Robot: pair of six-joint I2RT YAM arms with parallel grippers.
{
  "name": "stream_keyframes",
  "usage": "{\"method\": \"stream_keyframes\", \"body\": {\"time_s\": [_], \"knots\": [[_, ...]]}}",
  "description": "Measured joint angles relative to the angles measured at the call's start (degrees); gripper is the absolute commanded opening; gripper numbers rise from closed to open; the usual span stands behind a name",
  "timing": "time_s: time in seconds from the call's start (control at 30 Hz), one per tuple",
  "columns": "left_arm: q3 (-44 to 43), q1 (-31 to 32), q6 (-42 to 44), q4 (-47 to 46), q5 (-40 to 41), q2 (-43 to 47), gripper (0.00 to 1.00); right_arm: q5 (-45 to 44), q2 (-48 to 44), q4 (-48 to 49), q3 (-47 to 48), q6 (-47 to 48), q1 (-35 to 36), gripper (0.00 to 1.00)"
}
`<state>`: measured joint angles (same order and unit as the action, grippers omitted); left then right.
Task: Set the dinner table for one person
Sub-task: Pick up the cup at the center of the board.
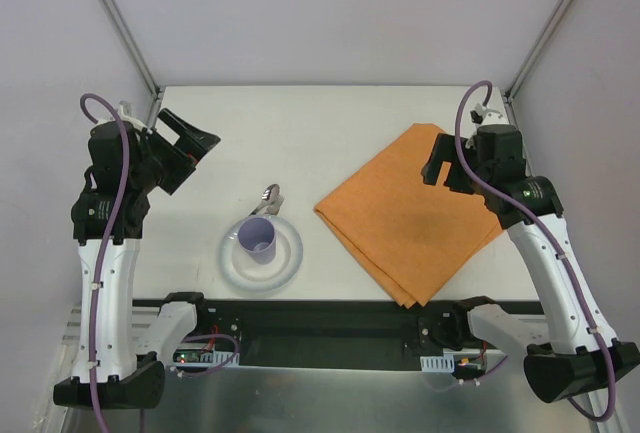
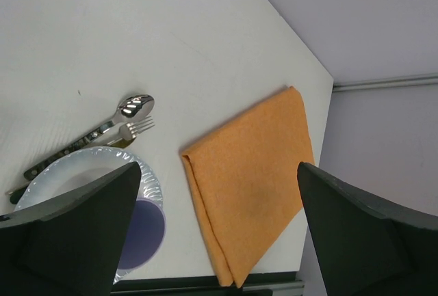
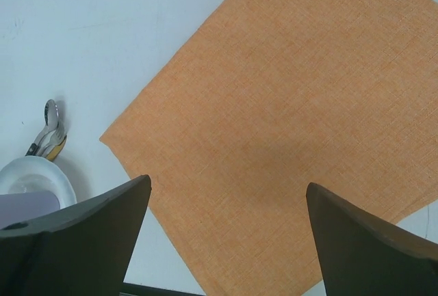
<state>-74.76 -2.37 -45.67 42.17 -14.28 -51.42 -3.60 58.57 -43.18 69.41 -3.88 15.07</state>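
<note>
Table: the white table [image 1: 300, 123] fills the space ahead of both arm bases. Everything else lies on it.
Table and left gripper: the left gripper [image 2: 219, 169] hangs in the air over the table's left part, clear of the surface, pointing toward the middle.
Table and right gripper: the right gripper [image 3: 227, 183] is raised over the table's right part, with the cloth straight below it.
Left gripper state: jaws spread wide, nothing between them.
Right gripper state: jaws also spread wide and empty.
Cloth: the orange folded cloth [image 1: 410, 213] lies flat on the right half, turned like a diamond. One corner reaches the near edge.
Plate: a white plate [image 1: 290, 261] sits left of the cloth near the table's near edge, apart from the cloth.
Cup: a purple cup [image 1: 260, 241] stands upright on the plate, near its middle.
Spoon: a metal spoon [image 2: 134, 107] lies on the table at the plate's far rim, bowl pointing away from the plate.
Fork: a fork [image 2: 137, 128] lies just beside the spoon and parallel to it, closer to the plate.
Handles: both run against the plate's rim. Whether they go under it cannot be told.
Other: a yellowish bit shows beside the fork, too small to name.
</note>
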Motion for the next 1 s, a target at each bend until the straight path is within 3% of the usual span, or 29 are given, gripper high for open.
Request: {"method": "stream_keyframes", "body": {"time_s": [0.23,0.33,0.4,0.47,0.57,0.67,0.77,0.87,1.0], "knots": [[-2.8,0.0,1.53,2.01,1.86,-1.33,0.99,3.26,-2.01,-0.63,-0.28,-1.29,0.33,1.0],[-10.16,0.02,3.65,6.38,5.07,-5.07,0.99,5.49,-4.17,-0.96,-1.81,-2.84,0.37,0.92],[-17.38,0.0,5.51,10.8,9.46,-8.68,0.99,6.82,-5.35,-1.33,-2.78,-4.46,0.37,0.93],[-26.8,0.02,7.02,16.81,16.9,-13.35,0.99,8.28,-5.97,-1.77,-3.34,-5.73,0.42,1.0],[-34.84,0.02,6.08,23.56,32.85,-17.09,0.99,10.45,-6.27,-2.4,-3.67,-6.51,0.42,1.0],[-34.14,-0.17,3.54,28.09,44.92,-16.26,0.99,12.35,-6.47,-3.06,-3.67,-6.4,0.42,1.0],[-28.63,-0.35,0.48,30.23,49.05,-11.78,0.99,14.12,-7.28,-4.09,-3.8,-6.38,0.42,1.0],[-18.25,-0.35,0.96,28.04,46.16,-3.39,0.96,15.08,-9.29,-4.5,-4.94,-6.4,0.42,0.95],[-7.96,-0.33,3.93,22.47,36.68,7.23,0.7,15.43,-12.87,-6.75,-6.51,-6.47,0.44,0.81]]}}
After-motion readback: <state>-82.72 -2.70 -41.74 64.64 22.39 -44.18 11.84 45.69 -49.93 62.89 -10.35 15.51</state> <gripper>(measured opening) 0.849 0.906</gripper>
